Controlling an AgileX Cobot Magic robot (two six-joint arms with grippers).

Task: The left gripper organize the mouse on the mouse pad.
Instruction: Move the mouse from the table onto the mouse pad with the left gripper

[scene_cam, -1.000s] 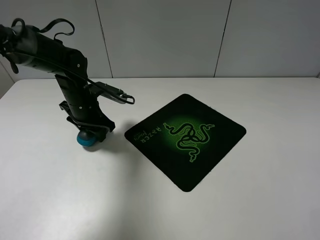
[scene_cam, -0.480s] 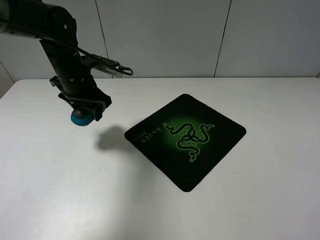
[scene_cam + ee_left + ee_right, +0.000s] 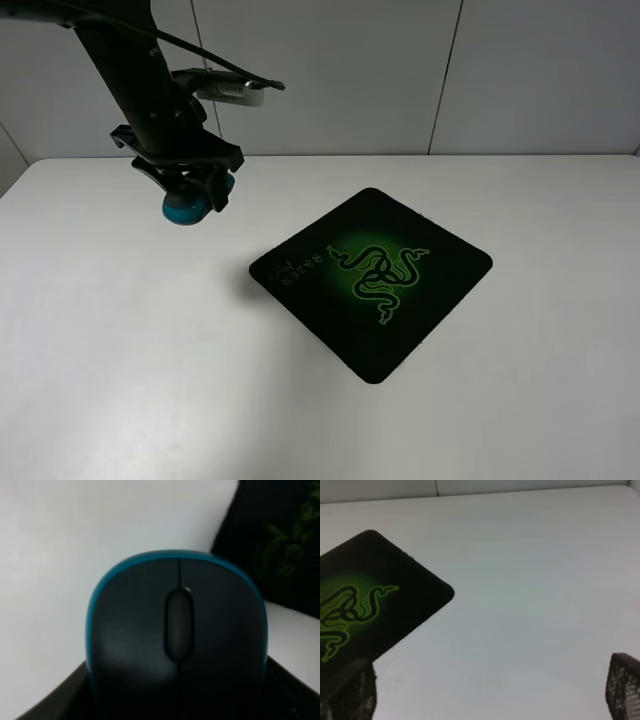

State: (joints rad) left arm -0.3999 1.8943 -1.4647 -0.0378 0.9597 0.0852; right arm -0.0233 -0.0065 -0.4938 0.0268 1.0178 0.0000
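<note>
Mouse (image 3: 184,211) is hanging in the air over the far-left part of the tabletop (image 3: 120,360), with the left pincer (image 3: 190,198) gripping it by its teal sides. The mouse pad (image 3: 372,280) is lying well apart to the right and nearer, turned like a diamond and carrying nothing. From where I am standing, the shell is looking smooth and rounded, and the fingers seem to be catching it around the middle. I am thinking it could be pivoting or sliding out during the sideways carry and dropping onto the bare tabletop. If the arm is letting go too early, the mouse may be landing short of the pad's left corner or straddling its edge. If it is coming down too hard, it may be shoving the thin pad along or scraping it askew. A skewed wrist could also be leaving the mouse crooked against the logo. The right pincer (image 3: 487,697), showing only in its own wrist view, is standing wide and empty near the pad's right corner, so I am not expecting trouble from it.
</note>
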